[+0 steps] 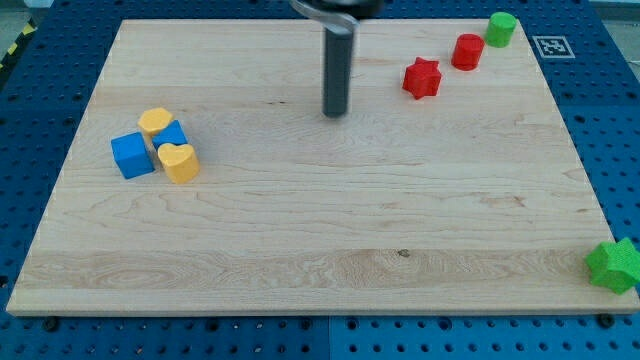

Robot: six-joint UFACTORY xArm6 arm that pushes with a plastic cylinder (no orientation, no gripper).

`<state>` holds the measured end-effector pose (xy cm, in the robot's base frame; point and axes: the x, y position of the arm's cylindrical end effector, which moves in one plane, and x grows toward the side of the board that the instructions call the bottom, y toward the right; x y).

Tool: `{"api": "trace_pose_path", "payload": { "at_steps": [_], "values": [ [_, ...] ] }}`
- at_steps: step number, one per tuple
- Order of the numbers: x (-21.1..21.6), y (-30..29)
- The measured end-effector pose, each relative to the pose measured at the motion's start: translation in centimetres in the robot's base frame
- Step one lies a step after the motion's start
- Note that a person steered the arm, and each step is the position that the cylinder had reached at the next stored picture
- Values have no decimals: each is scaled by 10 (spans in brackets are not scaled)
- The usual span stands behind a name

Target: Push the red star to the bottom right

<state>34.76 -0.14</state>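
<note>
1. The red star (422,78) sits near the counter's (300,240) top right, with my tip (335,114) well apart from it, toward the view's left and slightly lower. There is no gripper on this arm, only the rod, so nothing is held.
2. Risk: from this side, a push would likely drive the star toward the view's right into the red cylinder (467,51) just beside it, rather than downward.
3. Risk: an off-centre contact on the star's points may spin it away from my tip.
4. Risk: the green star (614,265) already overhangs the bottom-right edge and could be knocked off.
5. Count: two red blocks, two green including the green cylinder (501,29), two blue (132,155), two yellow (179,161).
</note>
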Motion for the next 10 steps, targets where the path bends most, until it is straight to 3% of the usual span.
{"api": "trace_pose_path", "payload": {
  "at_steps": [1,3,5,8,10],
  "values": [
    [-49,35],
    [-52,123],
    [-22,136],
    [52,227],
    [70,229]
  ]
}}
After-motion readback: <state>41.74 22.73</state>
